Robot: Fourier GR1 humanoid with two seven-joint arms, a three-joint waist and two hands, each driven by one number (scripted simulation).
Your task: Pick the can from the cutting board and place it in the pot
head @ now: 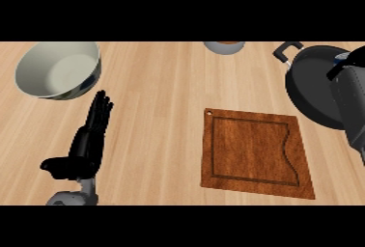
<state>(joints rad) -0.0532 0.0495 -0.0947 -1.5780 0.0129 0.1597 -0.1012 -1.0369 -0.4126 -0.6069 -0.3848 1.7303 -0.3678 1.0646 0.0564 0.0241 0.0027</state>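
Observation:
The brown wooden cutting board (257, 150) lies right of centre with nothing on it. Part of the blue can shows at the upper right in the head view. The dark round pot (311, 87) with a looped handle sits at the upper right. My right forearm comes in along the right edge and lies across the pot's right side. My right hand (341, 66) shows only as a dark shape over the pot, and the can at it is partly hidden. At the lower left my left hand (89, 137) rests open, fingers pointing up, far from the board.
A large pale bowl (58, 70) stands at the upper left, just above my left hand. A small grey round vessel (224, 46) is cut off by the top edge. Bare wooden counter (157, 96) lies between bowl, board and pot.

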